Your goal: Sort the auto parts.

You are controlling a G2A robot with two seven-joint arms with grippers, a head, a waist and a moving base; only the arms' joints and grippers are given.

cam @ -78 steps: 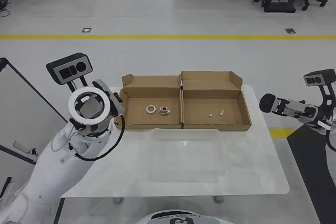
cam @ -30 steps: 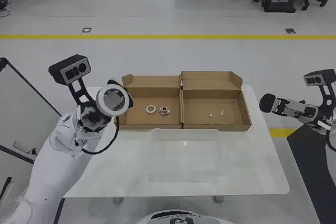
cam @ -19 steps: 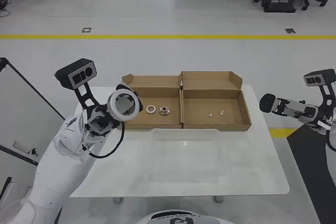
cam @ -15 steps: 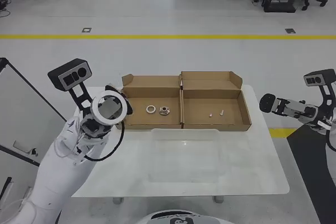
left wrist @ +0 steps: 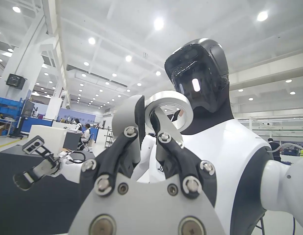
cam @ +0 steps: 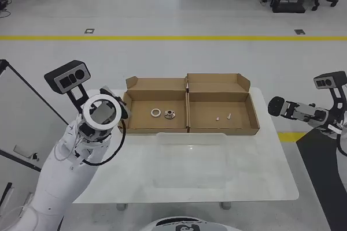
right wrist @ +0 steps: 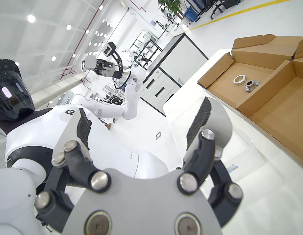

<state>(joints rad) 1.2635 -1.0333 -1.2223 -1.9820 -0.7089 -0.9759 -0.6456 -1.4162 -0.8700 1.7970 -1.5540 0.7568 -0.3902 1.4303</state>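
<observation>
A large silver ring (cam: 102,111) is held up in the air over the table's left edge, facing the top camera. My left gripper (left wrist: 147,113) is shut on the large silver ring (left wrist: 169,113), one finger inside it and one outside. The left cardboard box (cam: 156,92) holds a small silver ring (cam: 155,112) and a flanged hub (cam: 170,114). Two small pale parts (cam: 222,116) lie in the right box (cam: 220,85). My right gripper (right wrist: 144,121) is open and holds nothing, hanging off the table's right side (cam: 276,107).
A clear plastic bin (cam: 191,134) sits on the white table (cam: 260,173) in front of the boxes. A grey cabinet (cam: 11,110) stands left of the table. The right wrist view looks across the small ring (right wrist: 239,79) and hub (right wrist: 251,85).
The left arm swung the large ring right toward the left box, then back left and slightly toward the table's left edge. The right arm has not moved.
</observation>
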